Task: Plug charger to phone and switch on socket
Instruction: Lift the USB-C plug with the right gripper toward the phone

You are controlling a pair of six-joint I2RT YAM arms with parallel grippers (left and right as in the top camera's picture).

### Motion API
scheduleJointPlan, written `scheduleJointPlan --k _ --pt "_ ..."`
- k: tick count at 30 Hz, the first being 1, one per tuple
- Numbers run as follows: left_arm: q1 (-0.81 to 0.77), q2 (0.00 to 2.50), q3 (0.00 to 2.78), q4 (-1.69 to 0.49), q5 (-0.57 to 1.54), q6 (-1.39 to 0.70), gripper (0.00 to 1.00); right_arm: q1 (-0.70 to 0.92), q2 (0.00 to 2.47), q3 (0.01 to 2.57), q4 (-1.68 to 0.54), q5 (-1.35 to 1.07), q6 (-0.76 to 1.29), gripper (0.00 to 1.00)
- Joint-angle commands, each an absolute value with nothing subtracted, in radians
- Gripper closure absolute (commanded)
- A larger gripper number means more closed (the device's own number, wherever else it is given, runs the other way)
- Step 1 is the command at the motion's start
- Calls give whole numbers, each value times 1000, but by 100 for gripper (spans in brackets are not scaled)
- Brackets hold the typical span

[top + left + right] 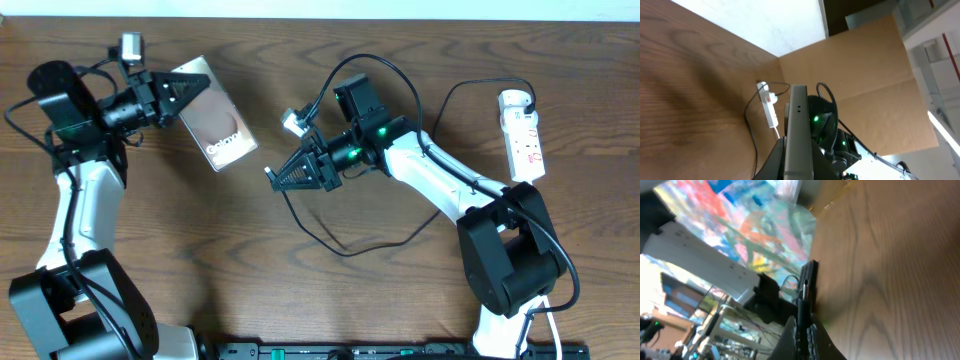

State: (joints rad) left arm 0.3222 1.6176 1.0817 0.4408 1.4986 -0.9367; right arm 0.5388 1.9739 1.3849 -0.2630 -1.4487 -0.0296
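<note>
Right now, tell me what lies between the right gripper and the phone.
Only bare wooden table, seen in the overhead view, between the right gripper and the phone.

The phone (799, 135) runs off the bottom edge, and the charger (340, 252) tip is too small to tell.

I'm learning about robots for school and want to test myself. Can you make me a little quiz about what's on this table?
1. Fill the gap: the right gripper is shut on the thin black ____.
2. What grips the phone? A) the left gripper B) the right gripper C) nothing
3. True or false: the socket lies right beside the phone.

Key: 1 charger; 2 A; 3 false, since it lies far across the table on the right arm's side.
</note>
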Motion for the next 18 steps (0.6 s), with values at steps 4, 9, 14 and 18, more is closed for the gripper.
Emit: scheduleJointPlan --k 4,9,14,18 --pt "313 1601 1100 455 1517 -925 93 546 1982 1397 -156 -1562 169 99" --pt "313 1601 1101 455 1492 -925 93 552 1982 1397 -160 -1562 168 99" --pt "313 1601 1101 455 1473 -926 93 573 1982 1397 -148 -1562 168 99" --pt "313 1601 1101 455 1473 -936 93 578 1982 1397 -136 -1562 168 99"
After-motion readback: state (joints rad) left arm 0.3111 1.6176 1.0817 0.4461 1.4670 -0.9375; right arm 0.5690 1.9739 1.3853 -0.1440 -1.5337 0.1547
